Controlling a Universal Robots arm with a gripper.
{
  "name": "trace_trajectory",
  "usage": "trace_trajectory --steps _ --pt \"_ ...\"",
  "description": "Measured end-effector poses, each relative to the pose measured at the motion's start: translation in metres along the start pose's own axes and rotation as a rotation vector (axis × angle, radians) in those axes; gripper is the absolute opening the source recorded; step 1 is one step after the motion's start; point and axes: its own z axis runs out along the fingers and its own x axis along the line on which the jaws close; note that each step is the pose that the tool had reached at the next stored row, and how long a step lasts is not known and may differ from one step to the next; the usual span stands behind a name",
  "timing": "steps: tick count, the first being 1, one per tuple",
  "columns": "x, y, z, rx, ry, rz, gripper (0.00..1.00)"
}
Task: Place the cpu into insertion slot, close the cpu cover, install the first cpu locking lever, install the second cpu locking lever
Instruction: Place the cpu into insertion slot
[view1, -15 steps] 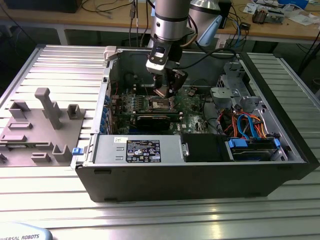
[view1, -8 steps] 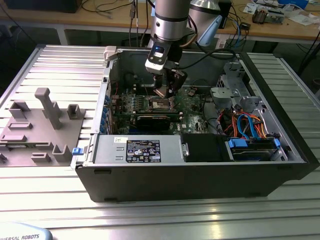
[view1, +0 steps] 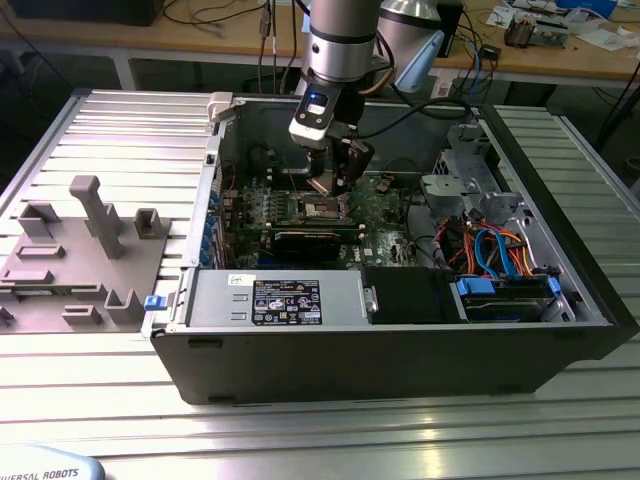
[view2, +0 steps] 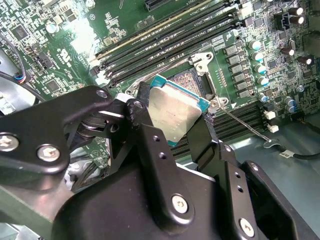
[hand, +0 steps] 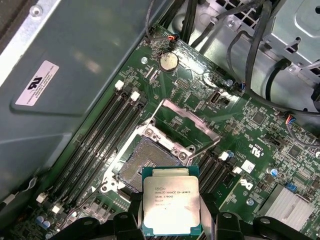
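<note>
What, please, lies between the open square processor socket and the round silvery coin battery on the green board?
In the first wrist view, the thin silvery metal frame cover, swung open, sits between the open square socket and the round coin battery.

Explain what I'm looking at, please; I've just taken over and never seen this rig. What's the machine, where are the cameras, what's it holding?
One robot arm with a black two-fingered gripper reaches into an open dark desktop computer case on a ribbed metal table. The exterior view looks on from outside. Both wrist views come from cameras riding on the arm. The gripper is shut on the small square silvery cpu, held over the open socket on the green motherboard. The thin metal cpu cover is swung open.
</note>
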Motion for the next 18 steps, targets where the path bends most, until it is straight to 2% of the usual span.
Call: trace_trajectory --steps 7,18 --pt "0.0000 0.0000 0.0001 0.0005 -0.0002 0.010 0.54" --pt "0.0000 0.0001 0.0002 0.0048 -0.0061 0.019 0.54"
